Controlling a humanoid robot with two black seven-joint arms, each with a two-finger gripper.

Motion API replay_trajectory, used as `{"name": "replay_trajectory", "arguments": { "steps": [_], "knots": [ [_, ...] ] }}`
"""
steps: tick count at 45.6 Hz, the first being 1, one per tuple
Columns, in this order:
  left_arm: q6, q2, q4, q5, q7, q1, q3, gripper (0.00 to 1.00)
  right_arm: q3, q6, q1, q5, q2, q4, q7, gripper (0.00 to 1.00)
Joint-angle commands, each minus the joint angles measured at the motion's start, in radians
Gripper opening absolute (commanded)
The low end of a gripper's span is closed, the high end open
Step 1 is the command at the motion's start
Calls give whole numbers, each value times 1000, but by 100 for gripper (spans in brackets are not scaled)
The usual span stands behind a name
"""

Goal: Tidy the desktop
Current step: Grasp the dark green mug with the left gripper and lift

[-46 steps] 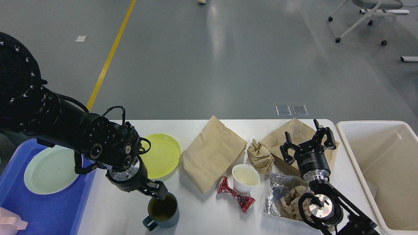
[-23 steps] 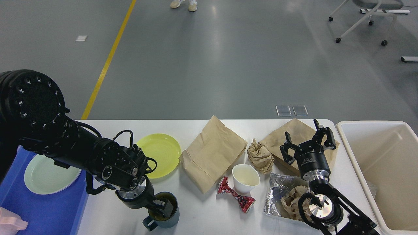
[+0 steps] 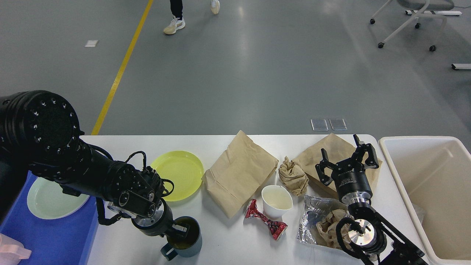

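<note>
The white desktop (image 3: 228, 243) holds a dark teal mug (image 3: 192, 246) at the front left. My left gripper (image 3: 179, 232) is at the mug's left rim, one finger (image 3: 183, 230) inside against the wall, the other hidden; it looks shut on the rim. My right gripper (image 3: 347, 158) is open and empty above a brown paper bag (image 3: 331, 147) at the back right. Also on the desktop are a yellow plate (image 3: 180, 175), a larger brown bag (image 3: 239, 173), a crumpled paper ball (image 3: 293, 176), a white paper cup (image 3: 276, 200), a crushed red wrapper (image 3: 265, 219) and a foil bag (image 3: 312, 215).
A blue tray (image 3: 55, 239) at the left holds a pale green plate (image 3: 48, 200) and a pink item (image 3: 11, 253). A cream plastic bin (image 3: 434, 191) stands off the right edge. A person's legs (image 3: 176, 16) cross the floor behind; a chair (image 3: 412, 18) stands at the far right.
My left gripper came down from above the mug into it, and its inner finger has moved to the left wall. The mug and my right arm have not moved.
</note>
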Motion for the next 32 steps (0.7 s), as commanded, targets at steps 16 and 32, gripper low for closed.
{"name": "replay_trajectory", "arguments": {
  "steps": [16, 32],
  "knots": [
    [-8, 2, -2, -3, 3, -1, 20, 0, 0, -1, 0, 0, 0, 0, 0, 100],
    [-164, 57, -12, 1, 2, -109, 20, 0, 0, -1, 0, 0, 0, 0, 0, 100]
  ]
}}
